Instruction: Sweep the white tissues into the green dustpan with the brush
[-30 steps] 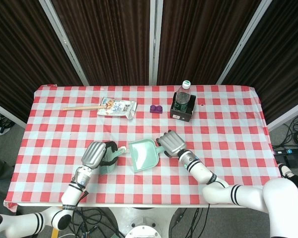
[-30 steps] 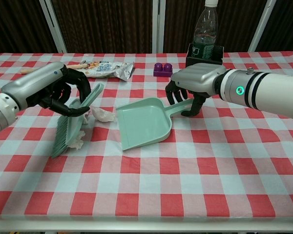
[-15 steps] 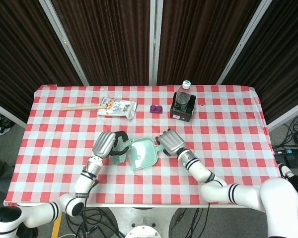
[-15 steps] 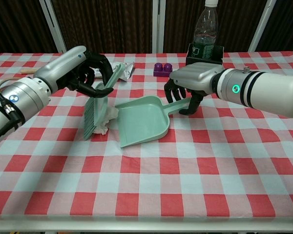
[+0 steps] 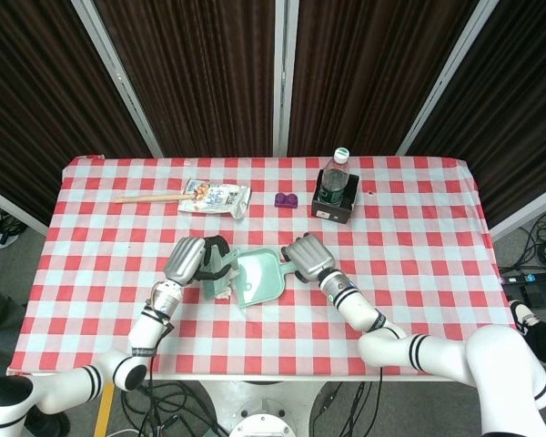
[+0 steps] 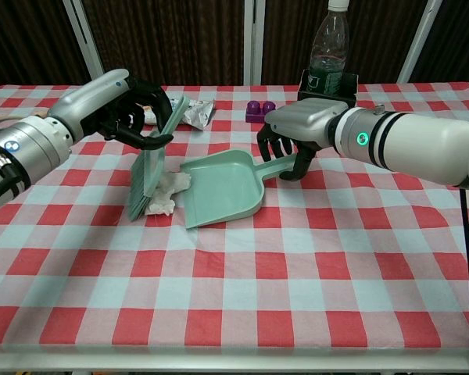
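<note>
The left hand (image 6: 129, 109) sits at the upper left of the chest view with its fingers curled around the handle of the brush (image 6: 148, 168), which it holds nearly upright, bristles down on the red-and-white checked surface (image 6: 313, 266). The bristles touch the white tissues (image 6: 166, 195), a crumpled clump lying at centre left of the chest view, between the brush and the open mouth of the green dustpan (image 6: 223, 187). The tissues rest just at the dustpan's left lip; whether any part lies inside the pan cannot be determined. The dustpan lies flat on the surface at the centre of the frame, its mouth toward the left and its handle pointing to the upper right. The right hand (image 6: 297, 133), above and right of centre, has its fingers curled down around that handle and holds it. In the head view the same arrangement appears slightly below centre: left hand (image 5: 189, 259), brush (image 5: 220, 273), dustpan (image 5: 259, 279) and right hand (image 5: 305, 257) stand in a row from left to right. Along the upper part of the surface, well apart from the hands, stand a snack packet (image 5: 214, 196), a purple block (image 5: 286, 199) and a water bottle (image 5: 335, 177) in a black holder (image 5: 335, 208).
</note>
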`<action>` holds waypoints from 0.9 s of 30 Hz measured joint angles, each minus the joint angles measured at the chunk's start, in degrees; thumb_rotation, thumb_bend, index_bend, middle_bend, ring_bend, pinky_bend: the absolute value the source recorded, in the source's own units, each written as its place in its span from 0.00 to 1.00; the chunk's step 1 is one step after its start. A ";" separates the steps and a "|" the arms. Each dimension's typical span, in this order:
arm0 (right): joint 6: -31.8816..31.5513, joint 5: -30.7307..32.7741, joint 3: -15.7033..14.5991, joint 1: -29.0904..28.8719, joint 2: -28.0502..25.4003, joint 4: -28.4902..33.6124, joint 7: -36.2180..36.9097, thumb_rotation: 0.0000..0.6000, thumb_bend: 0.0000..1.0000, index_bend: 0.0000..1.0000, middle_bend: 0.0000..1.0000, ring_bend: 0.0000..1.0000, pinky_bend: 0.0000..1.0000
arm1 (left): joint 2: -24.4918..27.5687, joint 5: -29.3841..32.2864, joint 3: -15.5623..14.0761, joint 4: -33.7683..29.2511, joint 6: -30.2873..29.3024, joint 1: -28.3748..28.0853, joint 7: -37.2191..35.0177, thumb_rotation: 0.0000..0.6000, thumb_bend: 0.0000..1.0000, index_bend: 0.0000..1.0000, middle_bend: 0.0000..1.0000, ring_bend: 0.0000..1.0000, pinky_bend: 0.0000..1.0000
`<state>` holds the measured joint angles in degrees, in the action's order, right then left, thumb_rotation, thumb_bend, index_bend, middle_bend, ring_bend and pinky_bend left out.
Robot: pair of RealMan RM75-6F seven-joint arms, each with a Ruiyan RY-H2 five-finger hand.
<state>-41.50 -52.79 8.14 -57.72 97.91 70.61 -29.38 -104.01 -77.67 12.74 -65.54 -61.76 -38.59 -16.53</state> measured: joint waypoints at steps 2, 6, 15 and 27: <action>-0.11 0.57 0.26 -0.38 0.42 -0.17 -0.46 1.00 0.52 0.76 0.59 0.39 0.33 | -0.60 -0.27 0.14 0.96 0.04 -0.43 -0.67 1.00 0.50 0.55 0.55 0.72 0.87; -0.15 1.63 0.70 -0.98 0.98 -0.51 -0.98 1.00 0.53 0.76 0.59 0.39 0.33 | -1.79 -0.74 0.52 2.32 0.06 -1.19 -3.27 1.00 0.50 0.55 0.55 0.72 0.87; 0.15 3.27 1.21 -1.94 2.54 -1.99 -1.15 1.00 0.54 0.76 0.59 0.39 0.32 | -5.98 -0.32 2.24 6.79 2.04 -4.09 -8.48 1.00 0.50 0.55 0.55 0.72 0.87; 0.05 3.11 1.26 -1.26 3.15 -2.12 1.35 1.00 0.54 0.75 0.59 0.39 0.30 | -10.85 0.27 4.98 11.15 2.33 -7.92 -11.19 1.00 0.50 0.55 0.55 0.71 0.87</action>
<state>-41.45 -49.68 9.40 -58.98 101.06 68.49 -28.04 -114.86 -77.40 17.72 -54.39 -59.43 -46.50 -27.72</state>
